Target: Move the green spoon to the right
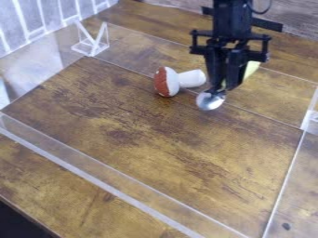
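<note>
We see the black gripper (218, 87) at the upper right of the camera view, reaching down from the dark arm (231, 19) with its claw pressed together on the green spoon (210, 99). The spoon's shiny silver bowl shows just below the fingertips, towards the lower left, and catches the light. Its yellow-green handle (252, 68) shows on the other side of the claw, pointing up and to the right in the picture, while the fingers hide the middle of the spoon from us. We cannot tell from this angle whether the bowl touches the wood beneath it.

Near the spoon, on its left in the picture, we have the toy mushroom (166, 83) lying on its side. Its red-brown cap, with a pale patch, faces left, and its white stem points right, towards the claw. We see the stem and the spoon's bowl near each other.

Under all of this we look at a brown wooden surface (118, 125) with darker streaks in its grain. Clear plastic strips (93, 178) run along the near side and also along the far and right sides. At the upper left we find a small whitish triangular bracket (91, 39), well apart from the spoon, and beyond it a row of white bars (41, 19). A thin dark cable (263, 8) curves beside the arm at the top edge.
</note>
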You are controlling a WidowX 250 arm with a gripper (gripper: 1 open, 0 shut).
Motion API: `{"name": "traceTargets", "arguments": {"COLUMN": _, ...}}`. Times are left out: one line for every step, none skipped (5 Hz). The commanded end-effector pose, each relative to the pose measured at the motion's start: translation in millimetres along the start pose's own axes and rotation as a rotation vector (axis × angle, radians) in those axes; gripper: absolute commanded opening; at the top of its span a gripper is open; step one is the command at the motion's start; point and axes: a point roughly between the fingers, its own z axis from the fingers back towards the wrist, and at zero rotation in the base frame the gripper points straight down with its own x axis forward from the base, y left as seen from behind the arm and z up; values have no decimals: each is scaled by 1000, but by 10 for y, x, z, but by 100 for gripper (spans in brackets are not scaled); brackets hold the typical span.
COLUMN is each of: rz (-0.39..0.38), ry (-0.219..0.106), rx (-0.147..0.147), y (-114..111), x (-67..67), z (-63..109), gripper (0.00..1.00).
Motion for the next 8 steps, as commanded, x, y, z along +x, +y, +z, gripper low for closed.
{"name": "traceTargets", "arguments": {"rz": 23, "ry": -114, "rx": -16, "y": 41, "x": -63, "z": 381, "gripper": 0}}
{"name": "traceTargets", "arguments": {"rz": -62, "ry": -113, "rx": -19, "y": -38, "x": -47, "z": 390, "gripper": 0}}
{"name": "traceTargets", "arguments": {"rz": -139, "ry": -106, "rx": -14, "y": -102, "x": -46, "z": 402, "gripper": 0}}
{"name": "traceTargets", "arguments": {"rz": -217, "ry": -101, "rx": -11, "y": -174, "x": -46, "z": 420, "gripper": 0}}
{"name": "traceTargets", "arguments": {"rz": -191, "ry": -118, "rx": -18, "y": -150, "x": -27, "z": 457, "gripper": 0}}
{"name": "traceTargets", "arguments": {"rz": -155, "ry": -128, "rx": -20, "y": -81, "x": -22, "z": 496, "gripper": 0}}
{"name": "traceTargets", "arguments": {"rz": -164, "ry": -129, "rx": -21, "y": -46, "x": 50, "z": 459, "gripper": 0}}
{"name": "traceTargets", "arguments": {"rz": -170, "ry": -129, "rx": -29, "y": -11, "x": 122, "z": 372, "gripper": 0}}
